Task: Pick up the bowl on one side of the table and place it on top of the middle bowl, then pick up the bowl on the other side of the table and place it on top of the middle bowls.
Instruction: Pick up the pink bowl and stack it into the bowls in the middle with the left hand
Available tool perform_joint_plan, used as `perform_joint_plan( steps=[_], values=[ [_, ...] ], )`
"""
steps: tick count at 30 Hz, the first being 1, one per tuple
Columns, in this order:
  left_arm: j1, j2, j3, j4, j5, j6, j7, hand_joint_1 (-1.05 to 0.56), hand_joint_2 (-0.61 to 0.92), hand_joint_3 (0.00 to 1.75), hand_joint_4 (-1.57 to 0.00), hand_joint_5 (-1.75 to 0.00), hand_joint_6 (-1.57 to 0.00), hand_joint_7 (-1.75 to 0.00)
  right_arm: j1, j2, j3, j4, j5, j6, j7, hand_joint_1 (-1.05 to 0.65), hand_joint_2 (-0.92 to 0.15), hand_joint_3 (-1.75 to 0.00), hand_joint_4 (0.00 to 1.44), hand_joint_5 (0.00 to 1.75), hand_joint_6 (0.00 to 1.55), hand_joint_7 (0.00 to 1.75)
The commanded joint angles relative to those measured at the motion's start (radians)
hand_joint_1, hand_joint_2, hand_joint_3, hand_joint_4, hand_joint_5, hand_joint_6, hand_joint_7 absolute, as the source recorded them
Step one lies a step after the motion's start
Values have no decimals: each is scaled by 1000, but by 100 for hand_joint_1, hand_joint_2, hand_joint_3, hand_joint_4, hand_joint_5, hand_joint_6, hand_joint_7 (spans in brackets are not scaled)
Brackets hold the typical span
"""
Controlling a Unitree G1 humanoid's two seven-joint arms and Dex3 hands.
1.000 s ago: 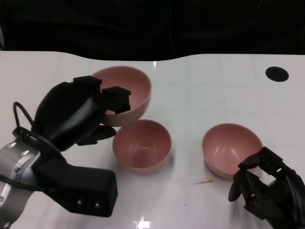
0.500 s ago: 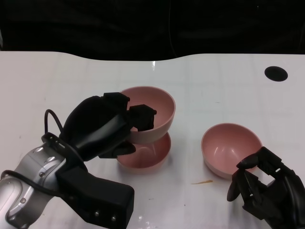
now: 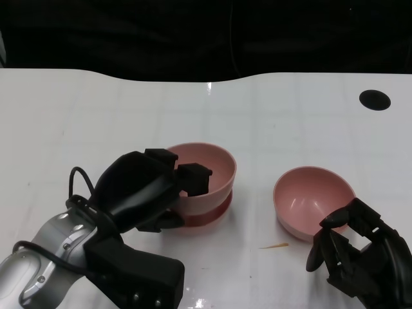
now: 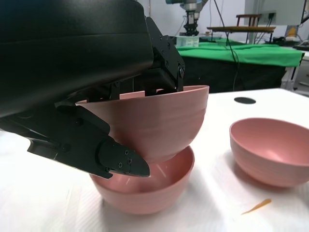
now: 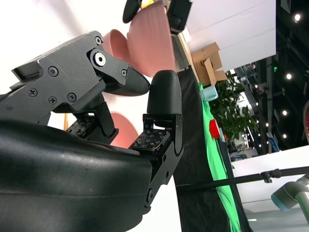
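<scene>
Your left hand (image 3: pixel 151 187) has its fingers (image 4: pixel 166 53) hooked over the rim of the held bowl (image 3: pixel 209 170), thumb under its wall, forearm rising from the frame's lower left. That bowl is mouth-up, slightly tilted, being lowered just over the middle bowl (image 4: pixel 145 186) at centre. Your right hand (image 3: pixel 354 251), lower right, is empty with fingers loosely curled apart, just beside the right bowl (image 3: pixel 312 196), also mouth-up
</scene>
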Motion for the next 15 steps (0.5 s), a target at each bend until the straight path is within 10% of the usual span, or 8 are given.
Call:
perform_joint_plan(
  steps=[1, 15],
  values=[
    [2, 6, -2, 22, 8, -4, 19, -9, 92, 15, -66, -167, -65, -148, 0, -9, -8, 9, 8, -10, 11, -7, -58, -106, 93, 163, 79, 141],
    [-48, -14, -39, 151, 79, -21, 120, -11, 92, 13, -62, -173, -61, -153, -7, -4, -17, 24, 8, -16, 15, -7, -60, -104, 93, 162, 79, 140]
  ],
)
